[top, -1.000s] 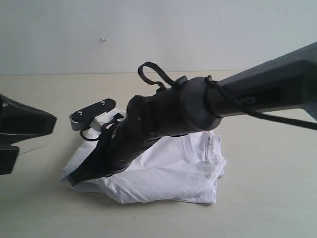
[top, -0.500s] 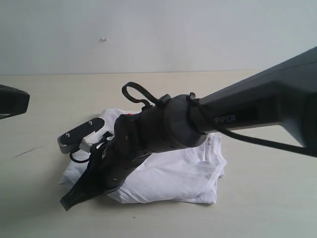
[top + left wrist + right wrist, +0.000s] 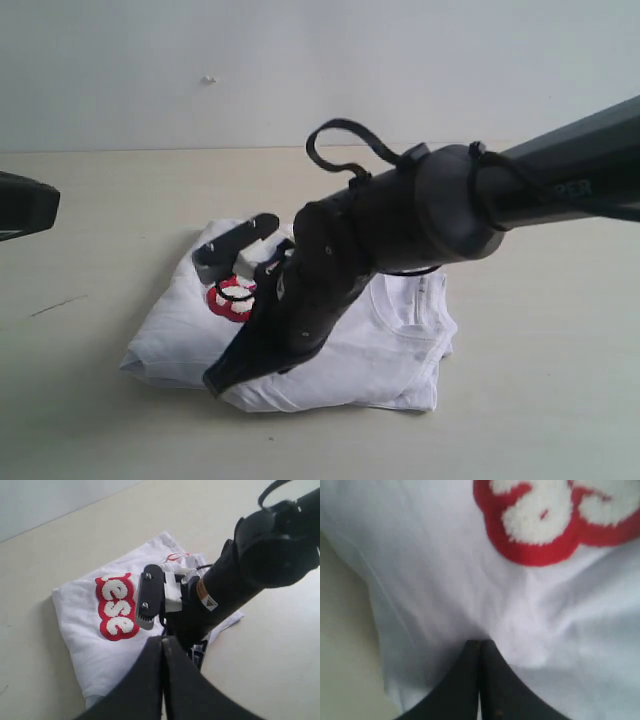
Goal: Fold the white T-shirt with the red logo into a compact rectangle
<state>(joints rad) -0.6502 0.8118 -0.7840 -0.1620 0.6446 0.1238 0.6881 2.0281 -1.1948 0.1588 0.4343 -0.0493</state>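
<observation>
The white T-shirt [image 3: 390,340] lies folded in a thick rectangle on the table, collar toward the right. Part of the red logo [image 3: 228,297] shows on its left half, also in the left wrist view [image 3: 116,606] and close up in the right wrist view [image 3: 545,520]. My right gripper [image 3: 215,383] reaches across the shirt, shut, its tip [image 3: 480,641] moving just above the white cloth [image 3: 445,580] near the front left edge. My left gripper [image 3: 162,637] is shut and empty, held off to the left above the shirt [image 3: 95,655].
The beige table [image 3: 540,400] runs all round the shirt, with a pale wall behind it. The right arm [image 3: 240,575] covers the shirt's middle. Only the left arm's dark end [image 3: 25,205] shows at the exterior view's left edge.
The right gripper swung out past the shirt's left edge, then came back right over the cloth, uncovering the logo. The left arm drew back to the left.
</observation>
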